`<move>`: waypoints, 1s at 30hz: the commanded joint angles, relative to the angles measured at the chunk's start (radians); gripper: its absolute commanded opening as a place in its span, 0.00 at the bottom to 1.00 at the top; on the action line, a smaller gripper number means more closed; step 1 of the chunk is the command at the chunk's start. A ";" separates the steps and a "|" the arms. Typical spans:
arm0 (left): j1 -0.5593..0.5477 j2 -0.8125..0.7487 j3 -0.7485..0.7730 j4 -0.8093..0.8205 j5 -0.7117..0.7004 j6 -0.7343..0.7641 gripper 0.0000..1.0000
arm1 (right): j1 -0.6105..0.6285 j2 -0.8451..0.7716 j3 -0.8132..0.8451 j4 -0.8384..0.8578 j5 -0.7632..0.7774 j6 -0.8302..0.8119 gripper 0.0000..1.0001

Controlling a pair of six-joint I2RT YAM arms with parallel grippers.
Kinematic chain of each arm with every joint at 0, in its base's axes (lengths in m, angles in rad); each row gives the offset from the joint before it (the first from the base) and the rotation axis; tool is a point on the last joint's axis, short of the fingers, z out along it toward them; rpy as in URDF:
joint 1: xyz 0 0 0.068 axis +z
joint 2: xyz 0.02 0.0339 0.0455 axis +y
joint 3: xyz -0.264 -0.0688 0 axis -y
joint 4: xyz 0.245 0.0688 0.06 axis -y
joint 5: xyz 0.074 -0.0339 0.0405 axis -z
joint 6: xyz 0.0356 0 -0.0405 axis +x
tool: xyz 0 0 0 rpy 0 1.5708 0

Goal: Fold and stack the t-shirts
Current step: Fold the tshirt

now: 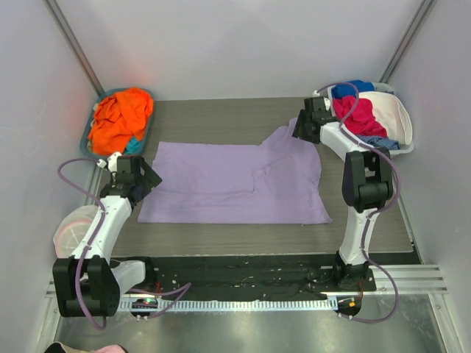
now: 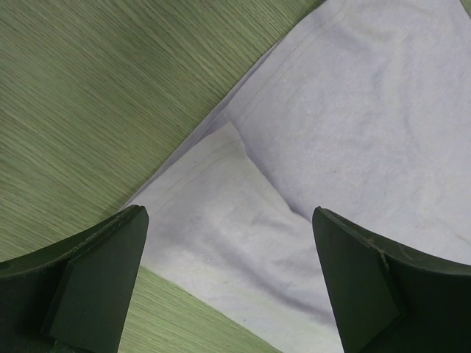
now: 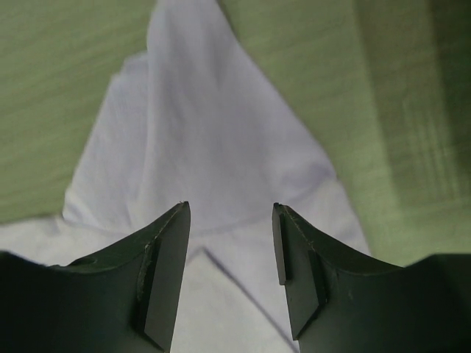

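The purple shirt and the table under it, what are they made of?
The lavender t-shirt looks like soft knit cloth, probably cotton: matte, limp and gently creased, with a stitched hem showing in the left wrist view. The table looks like wood or a wood-look laminate: fine straight grain lines and a dull finish. Which of the two it is, I cannot tell.

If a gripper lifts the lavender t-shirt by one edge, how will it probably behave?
Probably floppy: the lavender t-shirt lies flat with soft creases, so it should drape and trail. Likely light: its edges look thin. Overlapping layers may slip apart.
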 commanded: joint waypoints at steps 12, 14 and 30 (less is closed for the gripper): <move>-0.002 -0.033 0.041 0.007 0.031 0.013 1.00 | -0.073 0.374 0.446 0.044 -0.212 -0.172 0.56; -0.003 -0.032 0.041 0.009 0.029 0.013 1.00 | -0.073 0.388 0.455 0.056 -0.215 -0.170 0.56; -0.002 -0.022 0.042 0.006 0.026 0.017 1.00 | -0.074 0.457 0.562 0.093 -0.234 -0.182 0.58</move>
